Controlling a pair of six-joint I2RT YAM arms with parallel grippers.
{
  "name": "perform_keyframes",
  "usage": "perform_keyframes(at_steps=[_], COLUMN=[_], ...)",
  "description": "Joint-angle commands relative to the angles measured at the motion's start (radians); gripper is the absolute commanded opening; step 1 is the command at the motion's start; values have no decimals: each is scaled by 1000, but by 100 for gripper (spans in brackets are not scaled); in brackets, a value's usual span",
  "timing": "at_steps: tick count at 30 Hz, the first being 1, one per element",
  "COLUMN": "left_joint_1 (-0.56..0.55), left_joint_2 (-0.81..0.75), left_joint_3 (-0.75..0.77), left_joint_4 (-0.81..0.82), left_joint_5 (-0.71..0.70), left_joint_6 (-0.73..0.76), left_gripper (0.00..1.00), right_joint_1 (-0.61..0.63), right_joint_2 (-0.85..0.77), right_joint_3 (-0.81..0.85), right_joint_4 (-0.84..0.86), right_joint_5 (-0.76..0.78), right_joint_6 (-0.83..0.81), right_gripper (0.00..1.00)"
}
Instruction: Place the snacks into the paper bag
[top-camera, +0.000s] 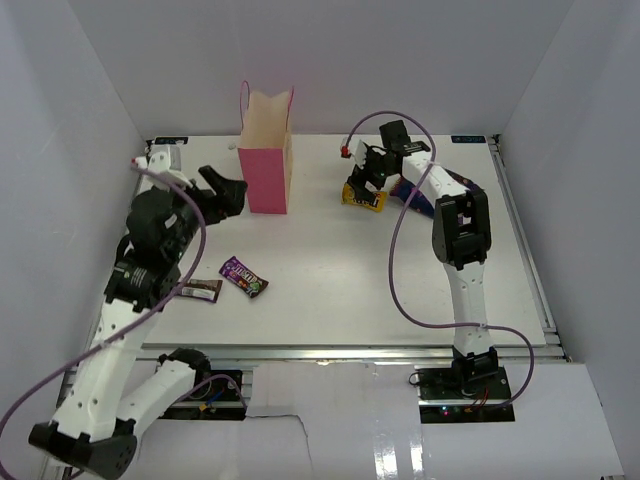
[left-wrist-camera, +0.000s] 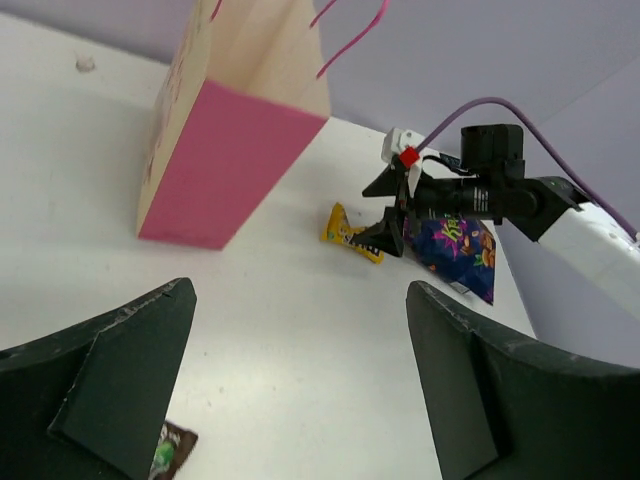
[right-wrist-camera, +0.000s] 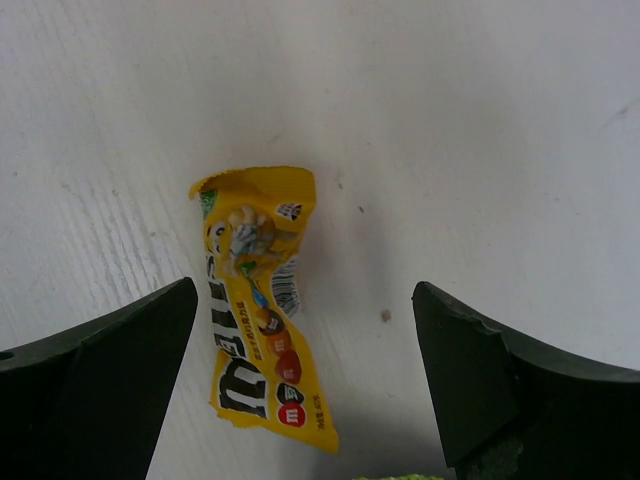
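The pink paper bag (top-camera: 267, 160) stands upright at the back middle, mouth open; it also shows in the left wrist view (left-wrist-camera: 235, 150). My right gripper (top-camera: 366, 182) is open just above a yellow candy packet (right-wrist-camera: 258, 305) that lies flat between its fingers (right-wrist-camera: 110, 390), untouched; the packet also shows from above (top-camera: 363, 197). A crinkly dark blue-purple snack bag (left-wrist-camera: 455, 247) lies just right of it. My left gripper (top-camera: 226, 192) is open and empty, left of the paper bag. Two dark packets lie near the left arm: one purple (top-camera: 244, 277), one brown (top-camera: 202, 290).
White walls enclose the table on three sides. The right arm's purple cable (top-camera: 395, 260) loops over the table's right half. A metal rail (top-camera: 350, 351) runs along the table's near edge.
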Motion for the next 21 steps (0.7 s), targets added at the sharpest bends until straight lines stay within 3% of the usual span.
perform_keyframes(at_steps=[1, 5, 8, 16, 21], left_joint_1=[8, 6, 8, 8, 8], left_joint_2=[-99, -261, -300, -239, -235], left_joint_3=[-148, -320, -378, -414, -434], left_joint_4=[-105, -160, -172, -177, -178], left_joint_5=[-43, -59, -63, -27, -13], left_joint_6=[-143, -247, -301, -365, -378], left_gripper=[97, 97, 97, 97, 97], right_joint_1=[12, 18, 17, 15, 17], right_joint_2=[0, 10, 26, 8, -48], right_joint_3=[31, -8, -28, -77, -124], right_joint_4=[-6, 10, 17, 17, -18], right_joint_5=[7, 39, 61, 59, -28], right_joint_6=[-2, 15, 30, 53, 76], right_gripper=[94, 89, 83, 51, 28])
